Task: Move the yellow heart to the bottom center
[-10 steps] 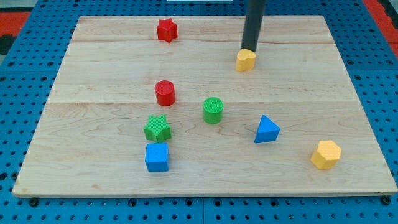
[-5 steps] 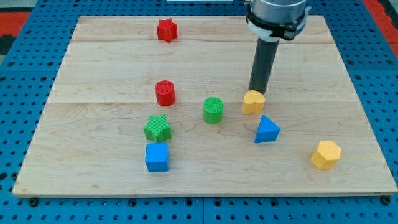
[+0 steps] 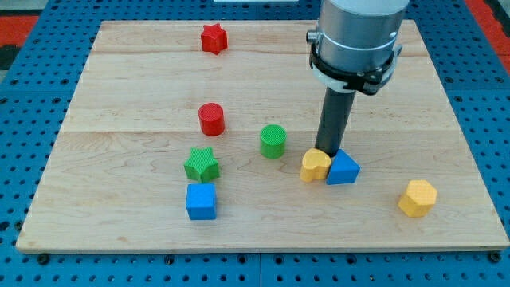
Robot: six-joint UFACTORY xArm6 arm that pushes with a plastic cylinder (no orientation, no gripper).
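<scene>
The yellow heart (image 3: 315,166) lies on the wooden board (image 3: 119,215), right of centre and below the middle. It touches the blue triangle (image 3: 343,169) on its right. My tip (image 3: 326,151) stands just above the heart, at its top edge, between the heart and the blue triangle. The dark rod rises from there into the grey arm end at the view's top.
A green cylinder (image 3: 272,141) is left of the heart. A green star (image 3: 202,164) and a blue cube (image 3: 201,201) are lower left. A red cylinder (image 3: 211,119) and a red star (image 3: 213,38) are further up. A yellow hexagon (image 3: 417,198) is at lower right.
My tip has pushed the yellow heart down the board, from the upper right to beside the blue triangle. The arm has come further into view. The other blocks have not moved.
</scene>
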